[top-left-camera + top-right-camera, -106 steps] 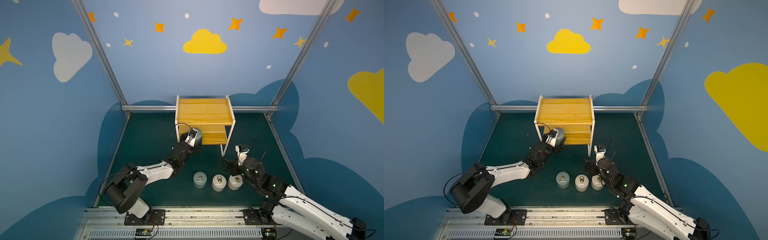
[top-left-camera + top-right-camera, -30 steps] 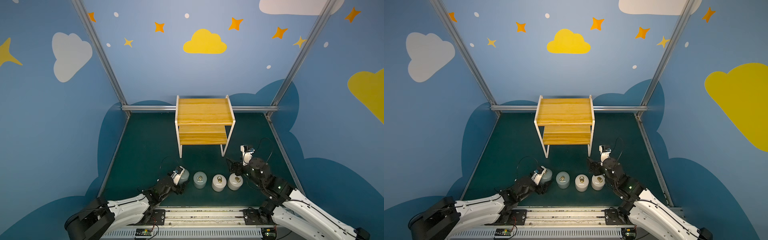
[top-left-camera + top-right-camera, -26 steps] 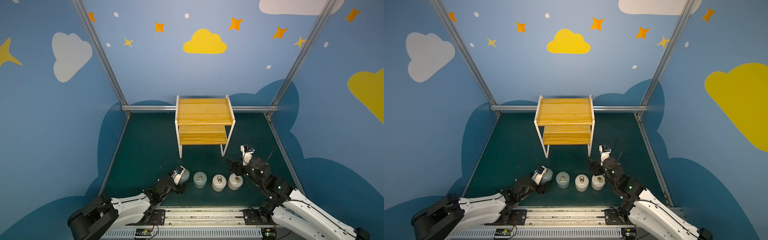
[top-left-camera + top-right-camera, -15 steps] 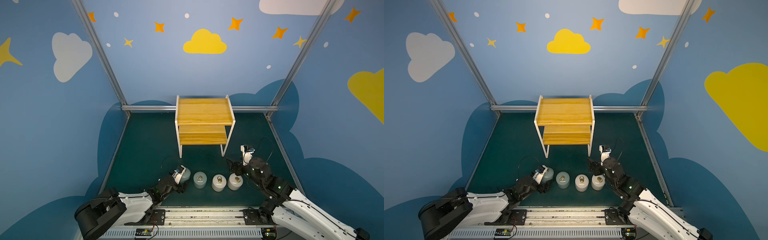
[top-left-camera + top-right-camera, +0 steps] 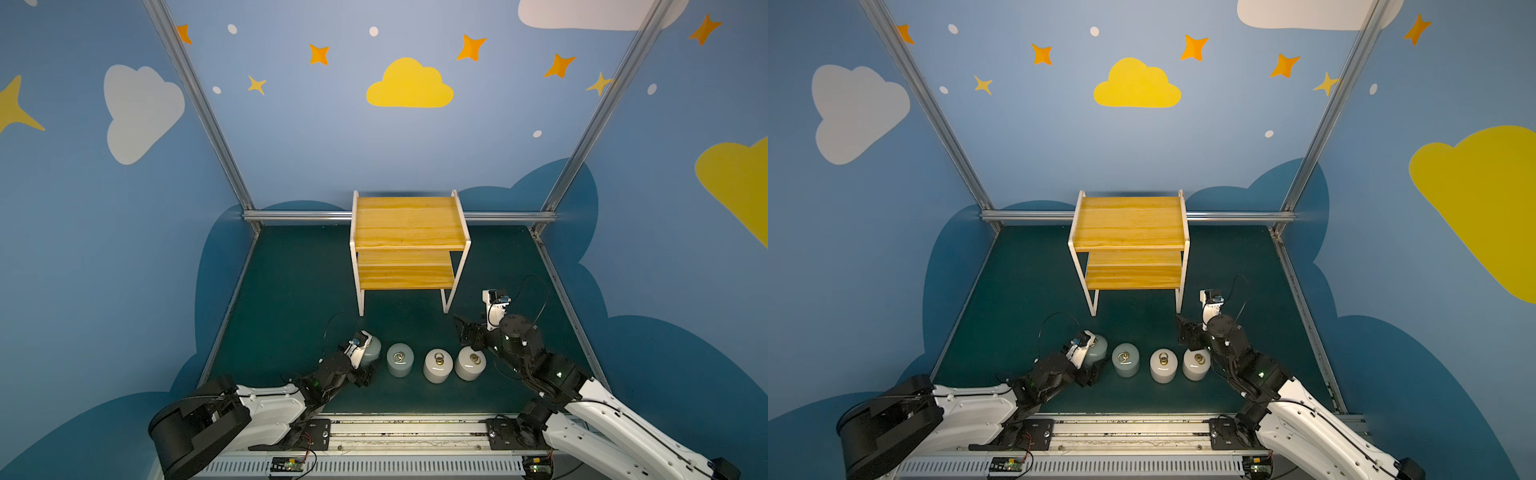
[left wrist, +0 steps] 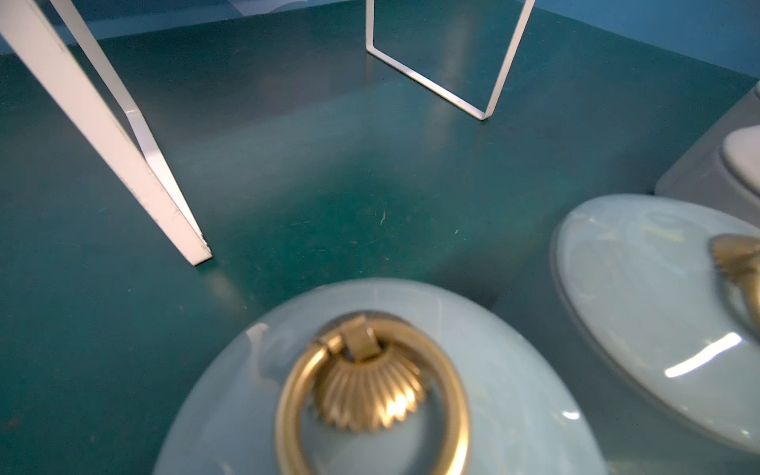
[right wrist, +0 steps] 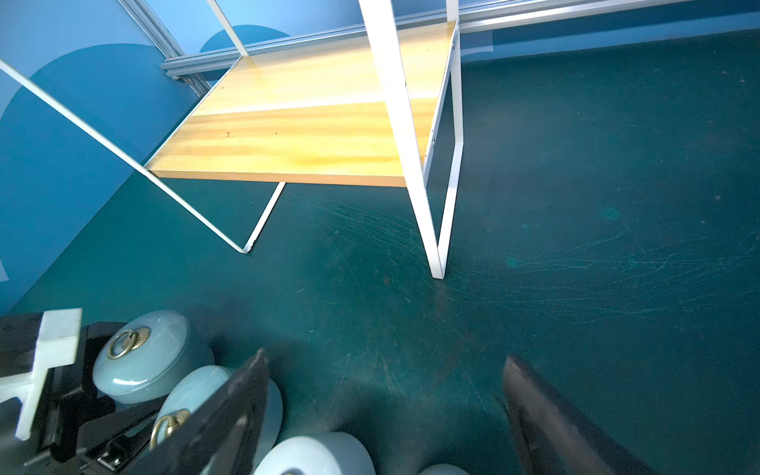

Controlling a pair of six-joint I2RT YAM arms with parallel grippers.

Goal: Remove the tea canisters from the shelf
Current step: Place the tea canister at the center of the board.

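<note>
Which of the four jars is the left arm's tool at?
The grey-blue jar at the end of the row, on the robot's left side. Only that one has the left tool at it.

This is a robotics lab booth: blue cloud-painted walls (image 5: pixel 311 145), silver aluminium posts (image 5: pixel 199 108), white-and-black robot arms (image 5: pixel 266 409) on a metal rail (image 5: pixel 415 429).

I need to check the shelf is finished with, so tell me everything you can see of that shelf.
The shelf is a small two-tier rack: a top board and a lower board of yellowish wood, in a thin white frame with looped legs. It stands upright, centred at the back of the dark green table. Nothing shows on either board; only the table touches it.
</note>
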